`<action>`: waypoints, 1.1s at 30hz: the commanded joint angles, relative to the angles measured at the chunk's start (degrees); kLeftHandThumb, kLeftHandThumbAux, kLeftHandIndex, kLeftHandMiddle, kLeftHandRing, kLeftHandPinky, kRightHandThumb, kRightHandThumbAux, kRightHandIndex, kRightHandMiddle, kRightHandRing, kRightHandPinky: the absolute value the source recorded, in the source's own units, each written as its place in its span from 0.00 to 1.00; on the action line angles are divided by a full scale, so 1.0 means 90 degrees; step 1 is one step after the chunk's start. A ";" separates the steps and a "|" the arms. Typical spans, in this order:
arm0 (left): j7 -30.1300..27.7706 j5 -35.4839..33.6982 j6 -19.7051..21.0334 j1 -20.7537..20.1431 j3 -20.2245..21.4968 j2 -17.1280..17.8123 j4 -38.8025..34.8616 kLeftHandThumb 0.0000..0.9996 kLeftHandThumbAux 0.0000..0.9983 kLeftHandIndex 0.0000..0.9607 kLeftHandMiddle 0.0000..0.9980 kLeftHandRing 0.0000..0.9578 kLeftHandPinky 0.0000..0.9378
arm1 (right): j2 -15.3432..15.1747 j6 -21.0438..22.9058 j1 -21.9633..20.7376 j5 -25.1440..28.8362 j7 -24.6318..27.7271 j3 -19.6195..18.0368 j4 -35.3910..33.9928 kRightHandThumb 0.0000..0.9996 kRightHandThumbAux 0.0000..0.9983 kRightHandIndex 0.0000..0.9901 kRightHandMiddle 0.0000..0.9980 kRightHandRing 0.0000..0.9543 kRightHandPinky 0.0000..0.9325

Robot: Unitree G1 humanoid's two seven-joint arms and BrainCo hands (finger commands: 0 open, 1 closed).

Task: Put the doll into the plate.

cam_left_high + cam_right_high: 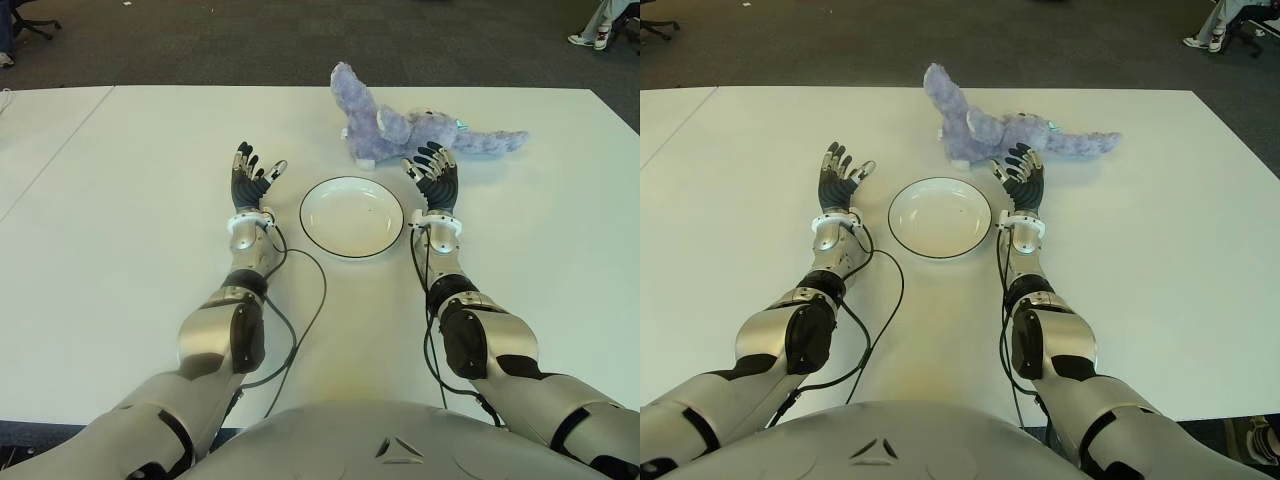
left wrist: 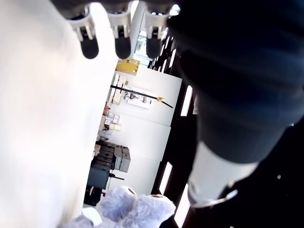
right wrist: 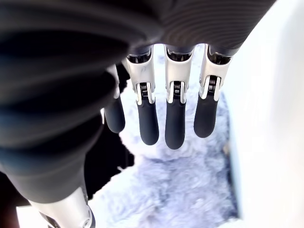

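Observation:
A fluffy lilac-blue doll (image 1: 400, 127) lies on the white table beyond the plate, its tail stretched out to the right. The round white plate (image 1: 352, 217) with a dark rim sits between my two hands and holds nothing. My right hand (image 1: 433, 170) is open, palm inward, just right of the plate, its fingertips close to the doll's near side; the doll's fur (image 3: 180, 185) fills the right wrist view beyond the straight fingers (image 3: 175, 126). My left hand (image 1: 252, 172) is open left of the plate and holds nothing.
The white table (image 1: 120, 200) spreads wide on both sides, with a seam to a second tabletop at far left. Dark carpet lies beyond the far edge. A person's shoes (image 1: 588, 40) show at the top right. Cables (image 1: 305, 300) run along my forearms.

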 commanded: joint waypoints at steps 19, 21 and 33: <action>0.0022 -0.0226 0.0844 0.1302 0.0285 -0.0169 0.0833 0.02 0.87 0.04 0.02 0.03 0.06 | 0.0129 -0.0523 -0.0488 -0.0133 -0.0681 0.0378 0.0010 0.27 0.75 0.13 0.25 0.28 0.29; 0.0080 -0.0171 0.0872 0.1307 0.0242 -0.0154 0.0838 0.02 0.88 0.04 0.02 0.03 0.07 | 0.0030 -0.0485 -0.0662 -0.0133 -0.0652 0.0389 -0.0029 0.28 0.74 0.13 0.25 0.27 0.28; 0.0104 -0.0155 0.0868 0.1317 0.0227 -0.0155 0.0845 0.00 0.89 0.04 0.03 0.03 0.08 | -0.0183 -0.0575 -0.1168 -0.0061 -0.0398 0.0512 -0.0203 0.36 0.71 0.10 0.24 0.26 0.27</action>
